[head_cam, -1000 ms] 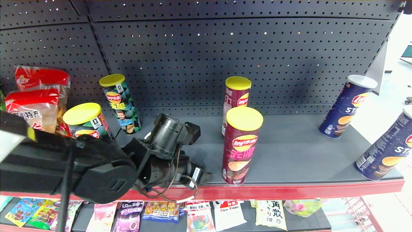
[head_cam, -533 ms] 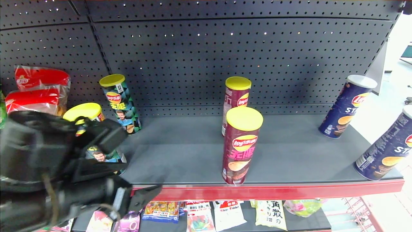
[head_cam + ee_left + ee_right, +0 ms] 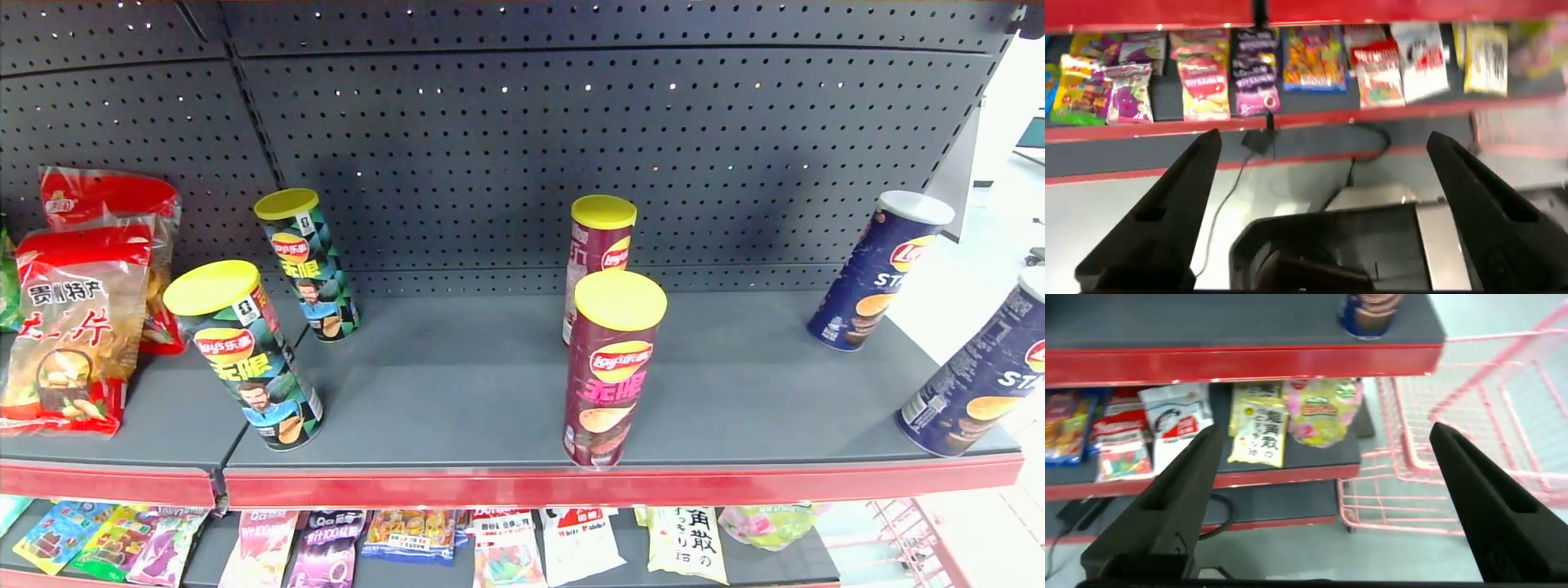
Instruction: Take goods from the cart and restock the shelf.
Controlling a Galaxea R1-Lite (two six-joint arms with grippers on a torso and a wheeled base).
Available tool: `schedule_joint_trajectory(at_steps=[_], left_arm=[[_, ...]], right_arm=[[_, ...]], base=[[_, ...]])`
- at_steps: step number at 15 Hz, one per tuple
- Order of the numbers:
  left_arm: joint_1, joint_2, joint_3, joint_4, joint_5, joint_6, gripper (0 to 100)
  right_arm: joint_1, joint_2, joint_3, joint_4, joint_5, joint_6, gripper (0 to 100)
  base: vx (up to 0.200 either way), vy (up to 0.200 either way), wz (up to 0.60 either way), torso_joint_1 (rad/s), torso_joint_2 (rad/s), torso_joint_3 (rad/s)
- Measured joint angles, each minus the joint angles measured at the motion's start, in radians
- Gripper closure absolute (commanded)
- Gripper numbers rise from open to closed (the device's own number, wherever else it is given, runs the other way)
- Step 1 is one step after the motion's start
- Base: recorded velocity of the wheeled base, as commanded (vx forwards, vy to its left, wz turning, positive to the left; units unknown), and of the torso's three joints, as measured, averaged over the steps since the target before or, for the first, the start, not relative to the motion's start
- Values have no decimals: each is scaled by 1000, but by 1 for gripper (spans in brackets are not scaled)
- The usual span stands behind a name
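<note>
Gone from in front of the shelf is our left arm, which a second ago reached over the red shelf edge (image 3: 620, 486) beside the green can (image 3: 245, 359). That can now stands alone just behind the edge at its left end, looking slightly tilted. Our left gripper (image 3: 1323, 136) hangs below the red edge with its fingers spread wide and nothing between them, facing the snack packets (image 3: 1257, 69) on the lower tier. Our right gripper (image 3: 1324, 429) is likewise below the edge, fully spread and empty, with the pink cart (image 3: 1404, 449) beyond the edge's right end. We judge the last can as placed and the next fetch from the cart as not yet begun; which item comes next we cannot tell. The main risk we see is on the way back up: an arm rising from under the red edge could clip it, or sweep the green can, which has little margin behind the lip and could fall forward. A blue can (image 3: 976, 380) at the edge's right end sits equally close, right above the cart, so a careless lift by our right arm could knock it off. The maroon can (image 3: 612, 367) mid-edge narrows the free gap for the next placement.
</note>
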Motion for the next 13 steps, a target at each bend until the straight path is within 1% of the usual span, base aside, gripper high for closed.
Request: schedule_joint_trajectory(at_steps=[1,2,3,4,6,8,10,11,13], left_arm=[[20,-77,45,-22,23,1,0],[38,-131,79,-33,69,6,0],[64,-175,107,-41,98,10,0],[93,-207,134,-41,113,13,0],[122,-248,179,-54,122,20,0],[129,-267,230,-161,118,24,0],[132,-276,319,-377,121,31,0],[132,-279,353,-441,122,33,0],[133,-281,389,-455,123,34,0]], right_arm=[[-7,-6,11,-1,6,-10,0],[-2,-20,28,-1,18,-17,0],[23,-44,54,-2,40,-23,0],[60,-76,81,-4,62,-26,0],[129,-124,115,-14,74,-28,0],[126,-177,133,-38,64,-23,0],[113,-216,146,-53,13,11,0],[111,-225,147,-54,1,15,0],[109,-238,149,-54,-1,17,0]], base=[[0,0,0,0,0,0],[0,0,0,0,0,0],[0,0,0,0,0,0],[0,0,0,0,0,0],[0,0,0,0,0,0],[0,0,0,0,0,0],[0,0,0,0,0,0],[0,0,0,0,0,0],[0,0,0,0,0,0]])
